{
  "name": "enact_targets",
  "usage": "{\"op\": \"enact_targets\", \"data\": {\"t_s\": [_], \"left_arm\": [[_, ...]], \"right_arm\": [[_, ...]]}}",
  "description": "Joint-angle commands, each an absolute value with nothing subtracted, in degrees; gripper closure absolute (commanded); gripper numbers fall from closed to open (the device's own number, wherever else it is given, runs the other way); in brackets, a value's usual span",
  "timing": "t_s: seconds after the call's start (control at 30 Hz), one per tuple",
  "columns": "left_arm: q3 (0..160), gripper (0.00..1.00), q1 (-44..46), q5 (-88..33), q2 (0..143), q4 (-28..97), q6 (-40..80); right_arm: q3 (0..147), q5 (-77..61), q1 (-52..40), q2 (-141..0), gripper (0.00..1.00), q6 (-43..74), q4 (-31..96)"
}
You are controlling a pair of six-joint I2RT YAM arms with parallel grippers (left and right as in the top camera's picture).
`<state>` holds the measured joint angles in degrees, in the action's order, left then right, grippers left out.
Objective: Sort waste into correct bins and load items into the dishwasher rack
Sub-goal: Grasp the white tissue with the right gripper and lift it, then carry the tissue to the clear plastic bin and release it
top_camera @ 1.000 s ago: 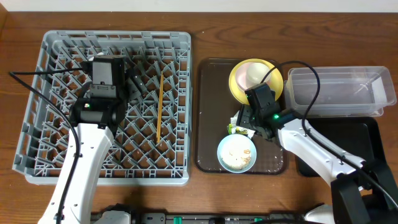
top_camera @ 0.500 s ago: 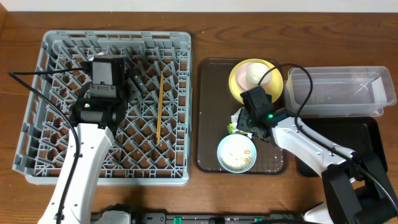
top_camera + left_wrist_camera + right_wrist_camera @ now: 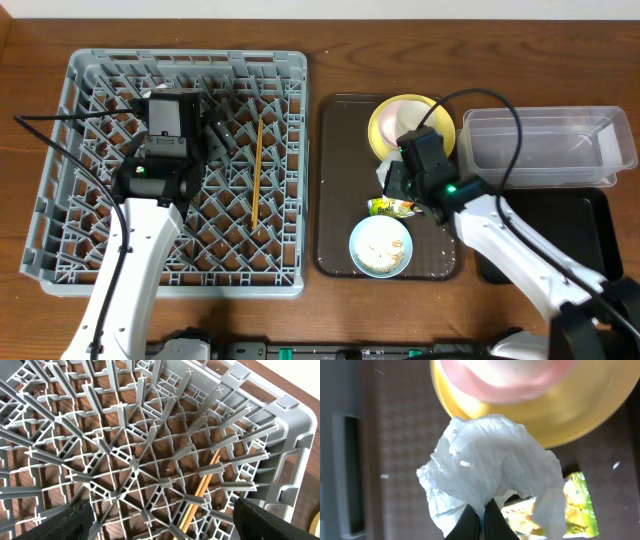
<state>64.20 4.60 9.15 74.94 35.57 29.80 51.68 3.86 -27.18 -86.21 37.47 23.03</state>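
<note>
My right gripper (image 3: 484,510) is shut on the crumpled white paper napkin (image 3: 490,455), pinching its lower fold above the brown serving tray. The napkin (image 3: 384,172) hangs beside the yellow plate (image 3: 385,130), which carries a cream-white bowl (image 3: 411,117). Just below lies the yellow-green snack wrapper (image 3: 392,207), seen again as the wrapper (image 3: 576,500) under the napkin. A light blue bowl (image 3: 380,246) holds rice scraps. My left gripper (image 3: 160,527) stands open over the grey dishwasher rack (image 3: 90,200), where the wooden chopsticks (image 3: 257,170) lie among the pegs.
The dark brown serving tray (image 3: 338,200) sits between the rack and the bins. A clear plastic tub (image 3: 545,150) stands at the right, with the black tray (image 3: 570,225) in front of it. My right arm's cable arcs over the tub.
My right gripper has closed on the napkin and drawn it up and slightly right, uncovering the snack wrapper. The left arm has not moved.
</note>
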Motion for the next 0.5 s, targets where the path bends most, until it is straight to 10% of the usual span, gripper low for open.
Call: {"op": "enact_targets", "data": {"t_s": [0.0, 0.47], "left_arm": [[64.7, 0.09, 4.4, 9.2, 74.8, 35.5, 29.7], [64.7, 0.09, 4.4, 9.2, 74.8, 35.5, 29.7]], "right_arm": [[53.0, 4.7, -26.2, -83.9, 0.99, 35.9, 23.2], [54.5, 5.4, -25.9, -83.9, 0.99, 27.7, 21.9]]}}
